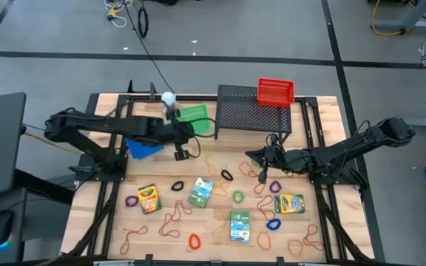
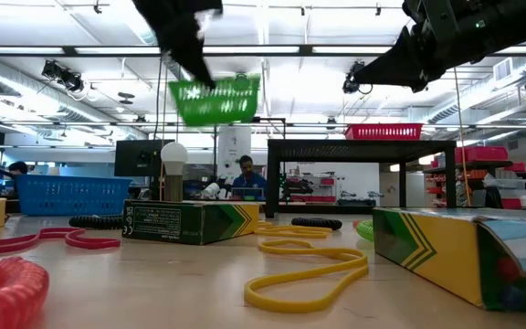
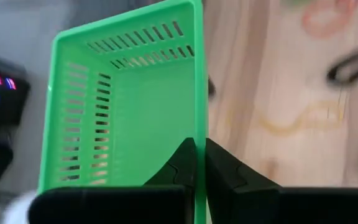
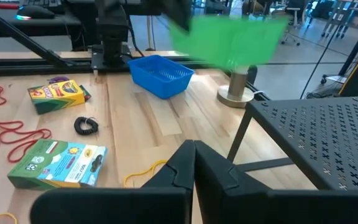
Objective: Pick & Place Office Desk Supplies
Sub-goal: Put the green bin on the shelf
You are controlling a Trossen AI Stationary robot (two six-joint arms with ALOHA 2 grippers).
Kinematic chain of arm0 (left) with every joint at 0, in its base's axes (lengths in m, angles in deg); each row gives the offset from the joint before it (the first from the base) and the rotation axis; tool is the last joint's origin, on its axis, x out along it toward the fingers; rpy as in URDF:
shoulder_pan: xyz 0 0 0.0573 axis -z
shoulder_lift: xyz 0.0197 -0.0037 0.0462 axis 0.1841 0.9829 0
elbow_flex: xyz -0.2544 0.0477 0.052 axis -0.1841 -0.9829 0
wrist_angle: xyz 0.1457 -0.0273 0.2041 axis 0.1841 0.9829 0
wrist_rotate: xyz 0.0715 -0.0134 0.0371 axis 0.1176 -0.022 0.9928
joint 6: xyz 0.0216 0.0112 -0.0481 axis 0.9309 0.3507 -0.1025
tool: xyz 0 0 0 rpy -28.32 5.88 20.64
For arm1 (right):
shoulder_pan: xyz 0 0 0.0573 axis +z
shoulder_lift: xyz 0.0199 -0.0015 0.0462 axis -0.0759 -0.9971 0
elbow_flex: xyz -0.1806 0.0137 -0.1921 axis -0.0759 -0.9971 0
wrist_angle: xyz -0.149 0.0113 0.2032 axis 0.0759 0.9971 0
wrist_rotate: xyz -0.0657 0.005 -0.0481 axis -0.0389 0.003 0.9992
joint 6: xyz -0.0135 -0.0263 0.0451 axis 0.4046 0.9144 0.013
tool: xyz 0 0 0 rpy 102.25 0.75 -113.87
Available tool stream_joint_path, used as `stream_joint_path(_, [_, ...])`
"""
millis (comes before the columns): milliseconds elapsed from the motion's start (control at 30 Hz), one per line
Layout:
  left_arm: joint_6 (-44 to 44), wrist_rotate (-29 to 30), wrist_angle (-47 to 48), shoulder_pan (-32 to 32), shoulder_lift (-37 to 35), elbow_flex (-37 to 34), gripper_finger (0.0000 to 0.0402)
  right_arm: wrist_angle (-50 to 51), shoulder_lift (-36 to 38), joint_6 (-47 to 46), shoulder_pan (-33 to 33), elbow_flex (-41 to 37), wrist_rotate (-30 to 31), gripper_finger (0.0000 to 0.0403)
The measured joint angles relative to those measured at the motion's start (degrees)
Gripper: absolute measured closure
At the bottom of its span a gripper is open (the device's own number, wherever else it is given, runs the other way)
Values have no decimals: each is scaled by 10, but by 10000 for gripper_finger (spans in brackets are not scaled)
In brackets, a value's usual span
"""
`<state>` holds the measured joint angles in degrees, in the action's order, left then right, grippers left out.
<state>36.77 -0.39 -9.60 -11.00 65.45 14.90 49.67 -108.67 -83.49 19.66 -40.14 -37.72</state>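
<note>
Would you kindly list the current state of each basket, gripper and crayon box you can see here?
Green slotted plastic basket: lifted clear of the table, pinched by its rim, empty.
Left gripper: shut on the green basket's wall.
Right gripper: shut, holding nothing, above the table.
Blue plastic basket: resting on the wooden table, empty.
Red plastic basket: sitting on top of the black mesh rack.
Crayon boxes: lying flat, closed.

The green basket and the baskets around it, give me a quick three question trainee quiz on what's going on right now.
1. True or false: the left tool is shut on the green basket's rim.
2. Where does the red basket sit? A) on the black mesh rack B) on the floor C) in the right tool
3. Fill in: the blue basket rests on the ____.

Key: 1 true; 2 A; 3 table.
</note>
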Motion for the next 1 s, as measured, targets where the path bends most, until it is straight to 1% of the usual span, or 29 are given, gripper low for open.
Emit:
stream_joint_path(100, [70,-23,-53,-30,-20,18,387,1,0,0,0,0,0,392])
stream_joint_path(200, [135,-80,-78,-82,-9,54,387,1,0,0,0,0,0,392])
stream_joint_path(267, [173,-124,-95,-116,17,86,387,1,0,0,0,0,0,392])
stream_joint_path(333, [211,-164,-90,-145,54,120,387,1,0,0,0,0,-1,392])
stream_joint_path(400, [245,-203,-91,-166,95,157,387,1,0,1,0,0,-2,392])
stream_joint_path(467, [277,-228,-85,-181,138,193,387,1,0,6,0,0,-2,392])
stream_joint_path(600, [319,-250,-70,-203,215,261,387,1,0,6,0,0,-2,392])
stream_joint_path(767, [327,-267,-38,-220,289,343,387,1,0,6,0,0,-2,392])
stream_joint_path(900, [327,-269,-13,-221,329,388,387,1,0,7,0,0,-4,392])
stream_joint_path(1000, [318,-269,-7,-221,346,403,387,1,0,9,0,0,-5,392])
